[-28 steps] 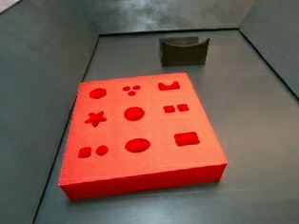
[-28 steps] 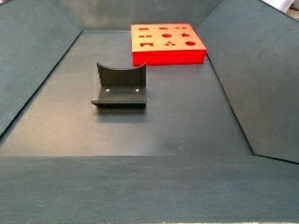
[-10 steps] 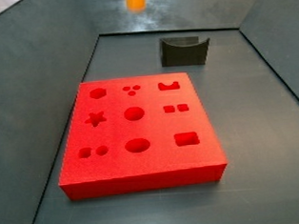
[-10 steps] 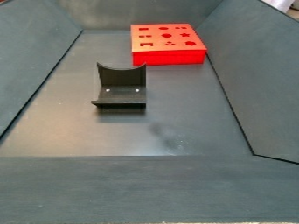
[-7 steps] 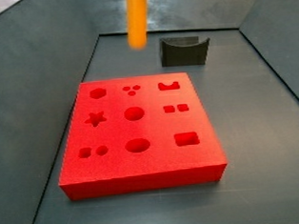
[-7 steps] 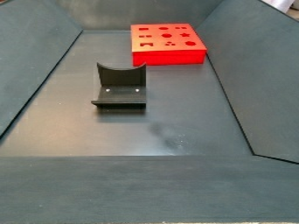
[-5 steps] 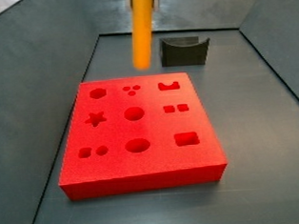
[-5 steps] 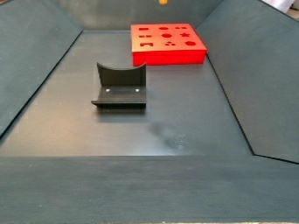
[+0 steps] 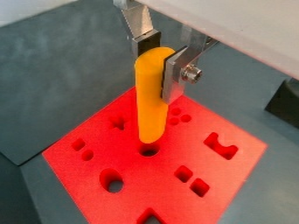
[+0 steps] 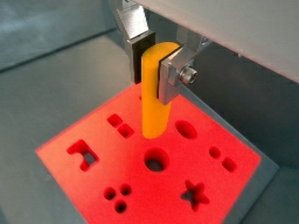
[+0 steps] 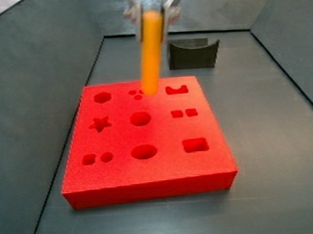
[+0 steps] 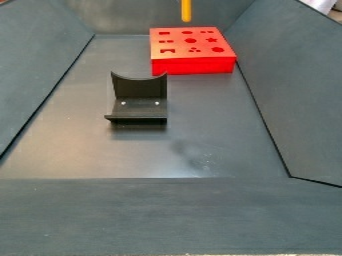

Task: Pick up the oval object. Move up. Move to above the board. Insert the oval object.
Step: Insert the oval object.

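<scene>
The board (image 9: 111,144) lies directly under the gripper (image 9: 158,54), and its shaped recesses are all empty. The fixture (image 12: 135,100) stands on the floor, well apart from the gripper. The gripper's fingers pinch the oval object (image 10: 156,92) at its upper end; it hangs upright above the board.

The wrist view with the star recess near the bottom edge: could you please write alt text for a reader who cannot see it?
The gripper holds the oval object upright above the board, its lower end over the red top face. Star, circle and square recesses surround it.
</scene>
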### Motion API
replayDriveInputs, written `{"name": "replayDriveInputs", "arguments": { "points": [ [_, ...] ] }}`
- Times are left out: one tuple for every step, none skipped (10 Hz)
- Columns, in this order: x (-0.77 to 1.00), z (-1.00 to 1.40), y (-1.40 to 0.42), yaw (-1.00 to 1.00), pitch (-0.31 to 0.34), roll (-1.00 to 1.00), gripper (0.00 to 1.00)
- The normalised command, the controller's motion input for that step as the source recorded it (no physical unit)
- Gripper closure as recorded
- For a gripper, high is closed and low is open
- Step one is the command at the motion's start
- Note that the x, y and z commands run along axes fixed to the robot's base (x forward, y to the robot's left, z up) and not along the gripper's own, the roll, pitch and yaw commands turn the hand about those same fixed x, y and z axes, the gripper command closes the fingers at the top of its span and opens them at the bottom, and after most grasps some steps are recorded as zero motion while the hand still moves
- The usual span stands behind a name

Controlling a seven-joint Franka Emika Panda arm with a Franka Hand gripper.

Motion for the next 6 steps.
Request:
{"name": "replayDriveInputs", "arguments": {
  "points": [
    [0.01, -0.73, -0.11, 0.0, -0.114, 0.27, 1.0],
    [0.17, -0.69, -0.09, 0.0, -0.011, 0.33, 1.0],
    [0.12, -0.42, -0.02, 0.0, 0.0, 0.21, 1.0],
    [0.01, 0.0, -0.02, 0.0, 0.0, 0.02, 1.0],
    [0.0, -0.08, 0.0, 0.0, 0.0, 0.07, 1.0],
    [-0.02, -0.18, 0.0, 0.0, 0.01, 0.13, 1.0]
  ]
}}
